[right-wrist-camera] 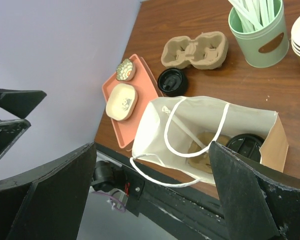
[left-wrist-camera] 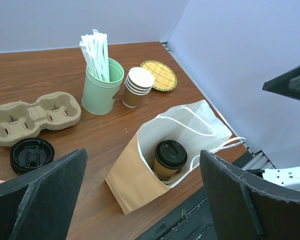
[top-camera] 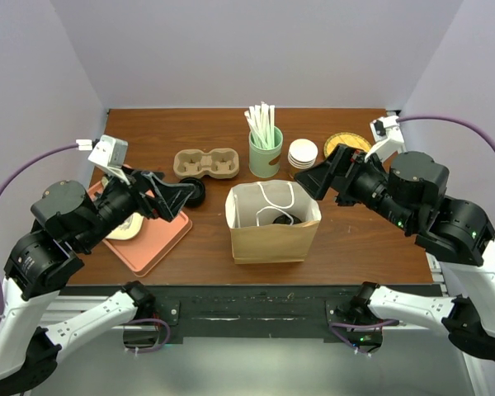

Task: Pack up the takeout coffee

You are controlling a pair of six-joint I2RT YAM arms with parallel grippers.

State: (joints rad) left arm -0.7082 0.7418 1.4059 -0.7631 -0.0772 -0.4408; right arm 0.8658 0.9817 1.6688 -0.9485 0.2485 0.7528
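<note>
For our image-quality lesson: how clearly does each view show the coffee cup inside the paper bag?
Top external: shadow inside the paper bag leaves the takeout coffee a dark blot. Left wrist: evenly lit, cup sharp. Right wrist: its lid partly cut off by a dark finger.

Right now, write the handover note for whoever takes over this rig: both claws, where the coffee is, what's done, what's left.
Left claw: open, empty, raised over the table's left side.
Right claw: open, empty, raised just right of the paper bag.
Takeout coffee: upright inside the paper bag, black lid on, nothing touching it.
Done: the coffee is packed, and the bag stands open at the middle of the table.
Left: probably only pulling both arms back clear of the bag. Its handles hang loose over the rim, so watch for a snag.
</note>
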